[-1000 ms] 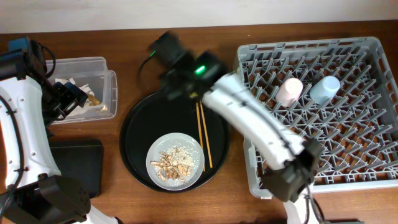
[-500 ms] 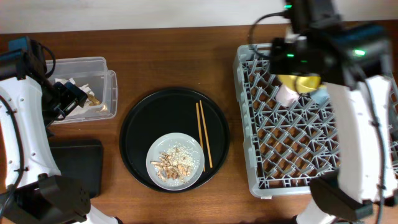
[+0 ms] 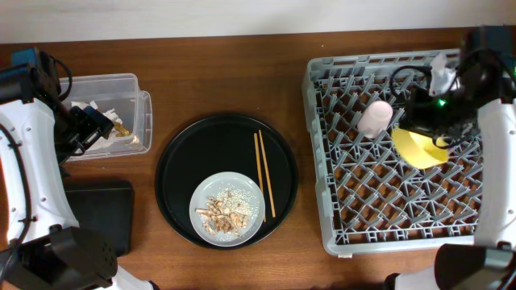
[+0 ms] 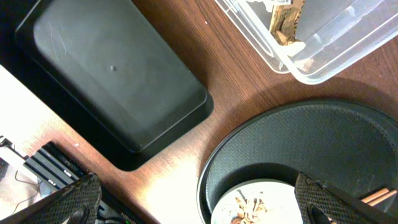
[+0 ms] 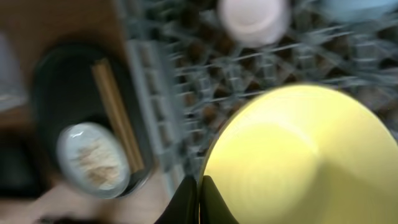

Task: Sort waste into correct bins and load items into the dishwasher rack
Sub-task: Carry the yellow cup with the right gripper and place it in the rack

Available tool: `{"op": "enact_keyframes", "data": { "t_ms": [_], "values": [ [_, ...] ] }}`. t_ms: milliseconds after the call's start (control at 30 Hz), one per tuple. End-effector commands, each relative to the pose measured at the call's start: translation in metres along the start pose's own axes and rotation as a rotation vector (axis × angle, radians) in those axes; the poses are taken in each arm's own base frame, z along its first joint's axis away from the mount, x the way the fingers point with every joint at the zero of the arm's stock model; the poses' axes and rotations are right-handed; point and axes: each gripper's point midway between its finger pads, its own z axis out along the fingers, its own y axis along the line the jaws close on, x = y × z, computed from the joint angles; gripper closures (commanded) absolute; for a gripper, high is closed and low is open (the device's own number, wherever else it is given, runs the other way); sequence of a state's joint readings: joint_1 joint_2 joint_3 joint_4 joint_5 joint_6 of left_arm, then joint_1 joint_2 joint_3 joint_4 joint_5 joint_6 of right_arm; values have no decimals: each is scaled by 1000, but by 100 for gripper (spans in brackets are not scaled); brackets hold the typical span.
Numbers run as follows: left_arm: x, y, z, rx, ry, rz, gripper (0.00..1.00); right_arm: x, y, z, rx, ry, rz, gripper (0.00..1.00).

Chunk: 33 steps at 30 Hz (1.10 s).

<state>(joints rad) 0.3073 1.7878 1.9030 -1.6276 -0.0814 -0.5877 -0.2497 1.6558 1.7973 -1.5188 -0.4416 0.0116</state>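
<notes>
Right fingers (image 5: 185,202) pinched on yellow bowl (image 5: 292,155) rim | over rack (image 3: 379,209) | left fingers (image 4: 68,199) wide apart

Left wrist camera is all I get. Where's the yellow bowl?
Observer: The right gripper holds the yellow bowl over the dishwasher rack.
Operator: Any cups in there?
Observer: Yes, a pink cup sits in the rack, left of the bowl.
Operator: I only see stick tips. Where's the rest?
Observer: Both chopsticks lie side by side on the round black tray, right of the plate.
</notes>
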Motion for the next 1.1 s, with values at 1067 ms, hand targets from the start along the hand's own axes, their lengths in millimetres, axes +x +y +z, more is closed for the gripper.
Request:
{"op": "enact_keyframes", "data": {
  "t_ms": [1067],
  "values": [
    [-2, 1, -6, 9, -17, -12, 1, 3, -154, 43, -663, -191, 540, 80]
  ]
}}
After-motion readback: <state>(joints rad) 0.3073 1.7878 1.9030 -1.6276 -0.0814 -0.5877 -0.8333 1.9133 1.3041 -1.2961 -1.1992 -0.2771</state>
